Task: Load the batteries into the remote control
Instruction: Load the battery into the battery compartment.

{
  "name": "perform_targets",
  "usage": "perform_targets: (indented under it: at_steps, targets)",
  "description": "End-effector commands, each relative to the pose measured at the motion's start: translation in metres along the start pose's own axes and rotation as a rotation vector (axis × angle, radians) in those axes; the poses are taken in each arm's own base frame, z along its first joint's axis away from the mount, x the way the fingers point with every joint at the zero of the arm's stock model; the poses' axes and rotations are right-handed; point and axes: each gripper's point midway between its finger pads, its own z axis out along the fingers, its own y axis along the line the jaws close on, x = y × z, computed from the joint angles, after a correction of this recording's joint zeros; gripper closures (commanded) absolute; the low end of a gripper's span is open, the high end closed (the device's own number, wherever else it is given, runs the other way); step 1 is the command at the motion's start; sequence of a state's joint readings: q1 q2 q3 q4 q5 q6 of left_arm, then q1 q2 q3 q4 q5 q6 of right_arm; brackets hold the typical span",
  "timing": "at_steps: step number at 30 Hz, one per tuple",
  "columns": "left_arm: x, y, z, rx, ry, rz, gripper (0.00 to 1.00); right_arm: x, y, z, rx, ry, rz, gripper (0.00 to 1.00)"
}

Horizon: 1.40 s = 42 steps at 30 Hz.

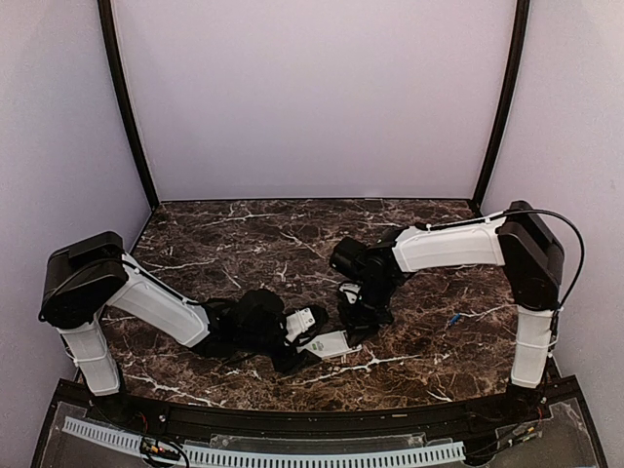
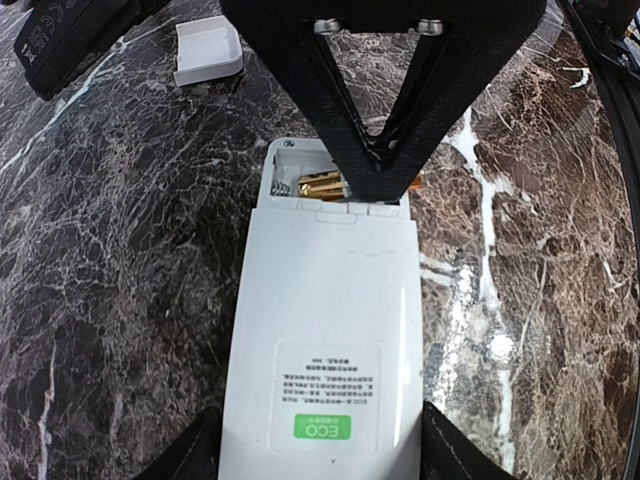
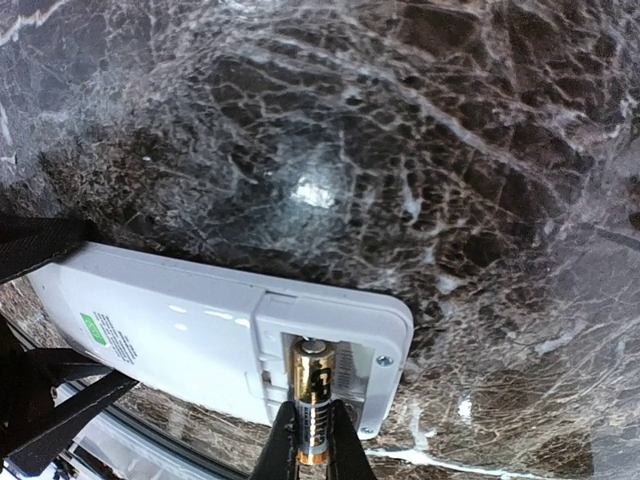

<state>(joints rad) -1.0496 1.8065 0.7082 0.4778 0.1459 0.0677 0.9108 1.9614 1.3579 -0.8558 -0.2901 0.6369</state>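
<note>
The remote control point(image 2: 325, 330) lies back side up on the marble, a green label near its close end and its battery bay point(image 2: 300, 165) uncovered. My left gripper point(image 2: 320, 455) is part open around its sides, one finger against each long edge. In the top view the remote control point(image 1: 331, 343) sits at the table's front middle. My right gripper point(image 3: 313, 440) is shut on a gold and black battery point(image 3: 313, 385), and the battery's tip sits inside the bay. From above, the right gripper point(image 1: 353, 317) hangs over the remote's far end. A second battery point(image 1: 454, 319) with blue on it lies to the right.
A small flat white square plate point(image 2: 207, 50) rests on the marble beyond the remote. Purple walls close in the back and sides. A black rail point(image 1: 292, 414) runs along the near edge.
</note>
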Motion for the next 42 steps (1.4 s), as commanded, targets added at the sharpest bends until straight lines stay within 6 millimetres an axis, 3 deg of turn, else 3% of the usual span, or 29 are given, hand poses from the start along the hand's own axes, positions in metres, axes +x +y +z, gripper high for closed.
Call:
perform_targets:
  at_steps: [1, 18, 24, 31, 42]
  targets:
    - [0.051, -0.001, 0.004, 0.012, 0.17, -0.05, 0.37, 0.013, -0.006, -0.007, 0.048, 0.03, -0.004, 1.0]
    - [0.05, -0.001, 0.004, 0.013, 0.169, -0.049, 0.37, 0.0, 0.001, 0.01, 0.011, 0.082, -0.032, 0.97]
    - [0.05, -0.001, 0.004, 0.01, 0.169, -0.049, 0.37, -0.012, 0.0, 0.012, 0.021, 0.061, -0.034, 0.88]
    - [0.05, -0.001, 0.004, 0.011, 0.17, -0.048, 0.37, -0.023, -0.004, 0.008, 0.035, 0.014, -0.019, 0.86]
    - [0.05, -0.001, 0.004, 0.012, 0.169, -0.048, 0.37, -0.019, -0.004, -0.001, 0.037, 0.012, -0.027, 0.74]
